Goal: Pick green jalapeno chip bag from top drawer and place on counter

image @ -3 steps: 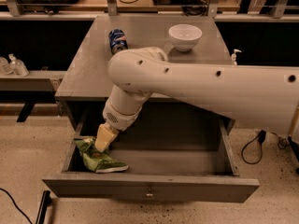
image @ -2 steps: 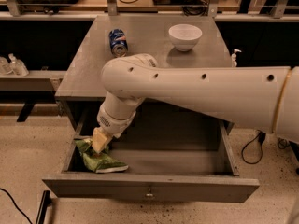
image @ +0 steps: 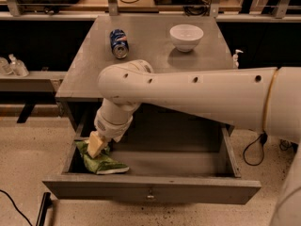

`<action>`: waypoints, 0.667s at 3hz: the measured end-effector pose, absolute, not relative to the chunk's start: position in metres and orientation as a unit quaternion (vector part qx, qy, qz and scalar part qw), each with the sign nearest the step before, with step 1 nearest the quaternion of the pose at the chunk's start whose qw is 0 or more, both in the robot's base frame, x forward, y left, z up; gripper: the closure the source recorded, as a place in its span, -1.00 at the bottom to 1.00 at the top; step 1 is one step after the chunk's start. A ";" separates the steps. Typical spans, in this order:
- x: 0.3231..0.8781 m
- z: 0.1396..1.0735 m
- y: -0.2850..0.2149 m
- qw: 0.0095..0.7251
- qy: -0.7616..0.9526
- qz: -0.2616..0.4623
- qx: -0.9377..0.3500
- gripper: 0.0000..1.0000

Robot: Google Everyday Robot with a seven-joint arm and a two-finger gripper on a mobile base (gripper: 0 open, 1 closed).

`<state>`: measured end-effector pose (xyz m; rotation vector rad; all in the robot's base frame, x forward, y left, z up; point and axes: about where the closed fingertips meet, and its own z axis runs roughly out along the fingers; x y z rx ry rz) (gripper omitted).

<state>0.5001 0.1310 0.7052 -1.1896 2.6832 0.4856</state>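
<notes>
The green jalapeno chip bag (image: 104, 163) lies in the front left corner of the open top drawer (image: 150, 187). The gripper (image: 96, 146) reaches down from the white arm into the drawer's left side and sits on the upper left end of the bag, covering part of it. The counter (image: 155, 55) is the grey top behind and above the drawer.
A blue soda can (image: 119, 43) lies on the counter's back left. A white bowl (image: 186, 36) stands at the counter's back right. The big white arm (image: 197, 95) spans the drawer's opening from the right. A low shelf with bottles (image: 14, 66) is at the left.
The gripper has moved left and down inside the drawer, onto the left end of the chip bag. The bag has stayed in place.
</notes>
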 end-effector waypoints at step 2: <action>0.498 0.696 0.132 0.078 0.908 0.159 -0.380 -0.18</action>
